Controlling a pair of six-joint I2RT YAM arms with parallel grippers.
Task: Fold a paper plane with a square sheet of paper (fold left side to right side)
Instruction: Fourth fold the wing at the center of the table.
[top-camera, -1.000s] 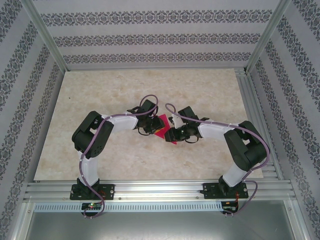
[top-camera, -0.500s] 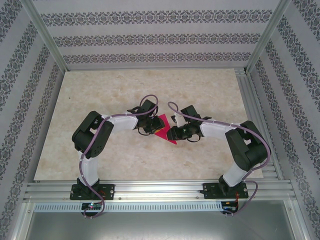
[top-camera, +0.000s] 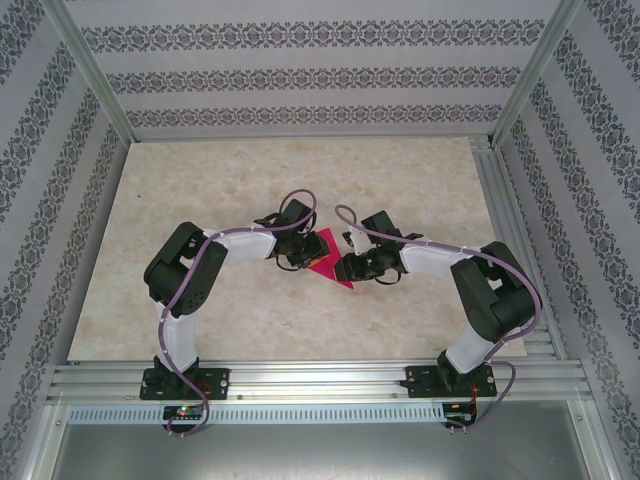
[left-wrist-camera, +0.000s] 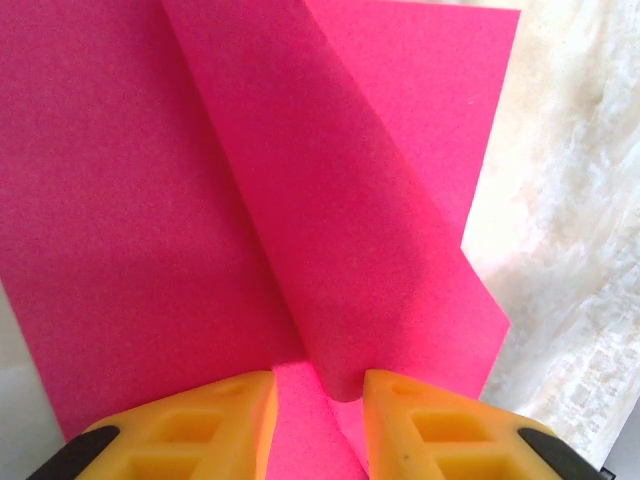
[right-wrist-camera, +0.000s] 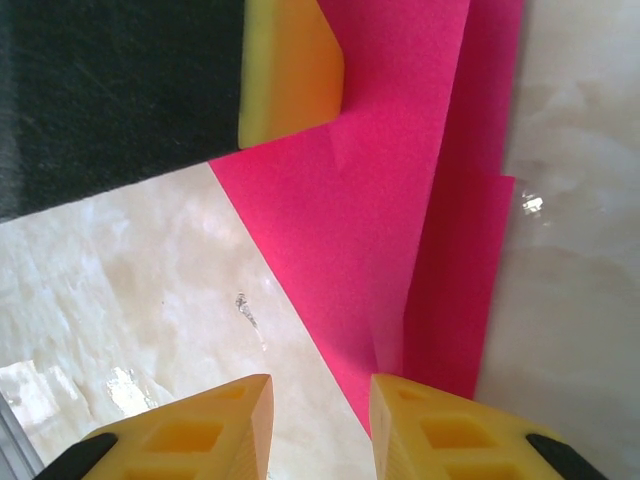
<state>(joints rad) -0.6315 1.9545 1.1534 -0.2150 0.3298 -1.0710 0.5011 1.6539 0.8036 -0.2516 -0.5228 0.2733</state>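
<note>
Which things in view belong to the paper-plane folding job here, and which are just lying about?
In the job: pink sheet of paper, left gripper, right gripper.
Just there: marble-look table, aluminium frame, patterned walls.

Table (top-camera: 200, 200): a flat, beige, marble-patterned top. Near its middle lies the sheet of paper (top-camera: 325, 262), bright magenta-pink and folded into a pointed wedge of overlapping layers. The right wrist view shows the lower layers flat on the surface. The left wrist view shows one creased flap raised.
</note>
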